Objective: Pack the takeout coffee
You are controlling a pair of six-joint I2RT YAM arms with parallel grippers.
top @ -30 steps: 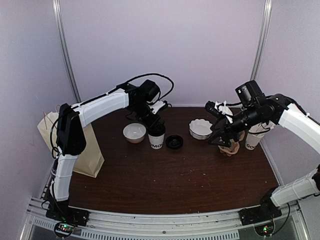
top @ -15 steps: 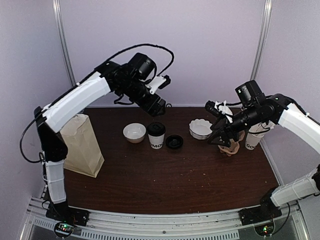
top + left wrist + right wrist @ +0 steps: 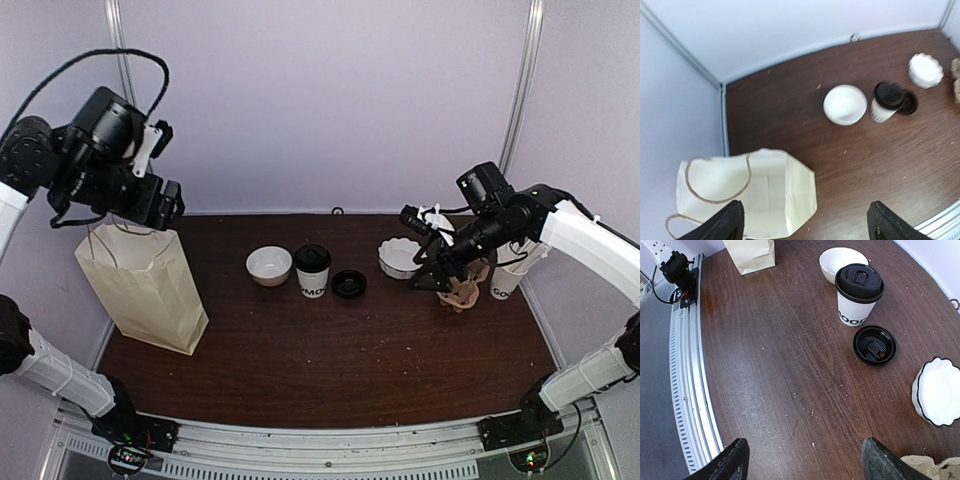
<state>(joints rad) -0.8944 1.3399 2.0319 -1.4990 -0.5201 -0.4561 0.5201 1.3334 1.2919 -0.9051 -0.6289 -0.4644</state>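
The takeout coffee cup (image 3: 312, 271), white with dark letters and a black lid on it, stands upright mid-table between a plain white bowl and a loose black lid (image 3: 349, 284). It also shows in the left wrist view (image 3: 886, 102) and the right wrist view (image 3: 858, 295). My left gripper (image 3: 160, 205) is open and empty, high above the open paper bag (image 3: 145, 285), far left of the cup. In its own view the gripper (image 3: 807, 230) looks down into the bag (image 3: 745, 195). My right gripper (image 3: 432, 275) is open and empty, right of the cup, over bare table (image 3: 807, 465).
A plain white bowl (image 3: 269, 265) and a scalloped white bowl (image 3: 401, 257) flank the cup. A like cup holding white sticks (image 3: 508, 275) and a brown paper piece (image 3: 462, 295) stand at the far right. Walls close the back and sides.
My left gripper has let go of the lidded cup, risen and swung far left to above the paper bag. The cup stays put. The right arm has barely moved.
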